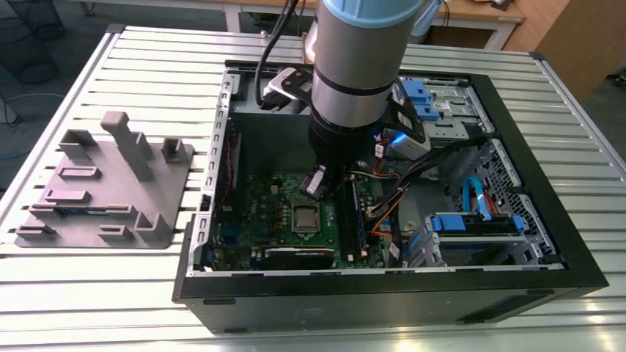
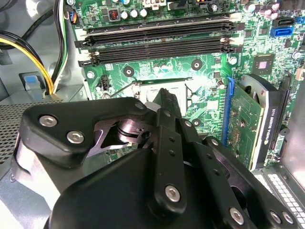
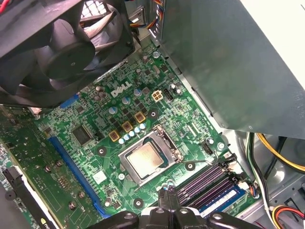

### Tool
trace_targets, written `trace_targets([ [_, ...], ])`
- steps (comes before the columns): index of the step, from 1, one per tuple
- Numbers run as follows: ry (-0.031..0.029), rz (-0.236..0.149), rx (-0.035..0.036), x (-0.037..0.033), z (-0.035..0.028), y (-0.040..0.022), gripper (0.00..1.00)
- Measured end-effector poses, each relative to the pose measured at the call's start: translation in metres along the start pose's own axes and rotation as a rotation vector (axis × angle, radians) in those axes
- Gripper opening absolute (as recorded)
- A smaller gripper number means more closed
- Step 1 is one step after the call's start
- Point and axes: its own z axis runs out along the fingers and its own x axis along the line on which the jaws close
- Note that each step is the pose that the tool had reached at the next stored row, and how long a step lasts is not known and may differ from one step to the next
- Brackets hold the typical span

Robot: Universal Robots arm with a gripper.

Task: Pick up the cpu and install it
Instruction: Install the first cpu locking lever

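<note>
Exterior view: arm (image 1: 357, 81) reaches down into the open case (image 1: 391, 290); gripper (image 1: 320, 183) hangs just above the board (image 1: 264, 213); cpu (image 1: 305, 217) sits in the socket, just below the gripper; grey tray (image 1: 102, 191) lies on the table (image 1: 78, 293) at the exterior view's left.
Second wrist view: gripper (image 2: 164, 95) body hides most of the socket (image 2: 152, 85); memory slots (image 2: 157, 40) beyond it.
First wrist view: cpu (image 3: 144, 159) lies flat in its socket frame (image 3: 177, 153); fingers (image 3: 167, 194) pressed together, holding nothing, apart from the cpu; fan (image 3: 62, 47) overhead.

A slatted metal table (image 1: 137, 286) carried everything. On it lay an open black computer case (image 1: 391, 297) and, at the exterior view's left, a grey plastic tray (image 1: 108, 187) with upright posts.
</note>
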Motion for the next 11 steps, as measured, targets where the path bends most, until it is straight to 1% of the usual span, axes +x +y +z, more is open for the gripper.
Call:
trace_targets([
  [11, 0.0, 0.0, 0.0, 0.0005, 0.0, -0.0003, 0.11],
])
